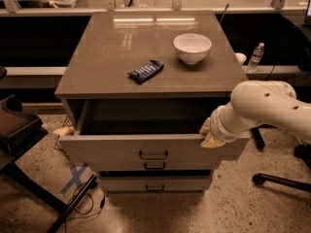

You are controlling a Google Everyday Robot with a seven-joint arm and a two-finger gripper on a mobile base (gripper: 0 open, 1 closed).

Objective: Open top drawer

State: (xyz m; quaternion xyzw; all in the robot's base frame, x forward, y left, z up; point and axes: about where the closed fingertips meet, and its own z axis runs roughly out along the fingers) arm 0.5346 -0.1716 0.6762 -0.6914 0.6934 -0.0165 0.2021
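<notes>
The top drawer [121, 152] of the pale grey-beige cabinet stands pulled out towards me, its dark, plain inside showing behind the flat front. Its small dark loop handle [153, 155] sits at the front's centre. My gripper [209, 134], at the end of the white arm coming in from the right, rests on the top edge of the drawer front near its right end, away from the handle. The two shorter drawers [155, 183] below stay closed.
On the cabinet top [107, 57] lie a white bowl [192, 47] and a dark blue snack bar [145, 71]. A water bottle [256, 56] stands on the ledge behind. A dark chair [17, 130] is at the left, a chair base [282, 179] at the right, and cables [82, 203] and a blue tape cross [75, 176] on the floor.
</notes>
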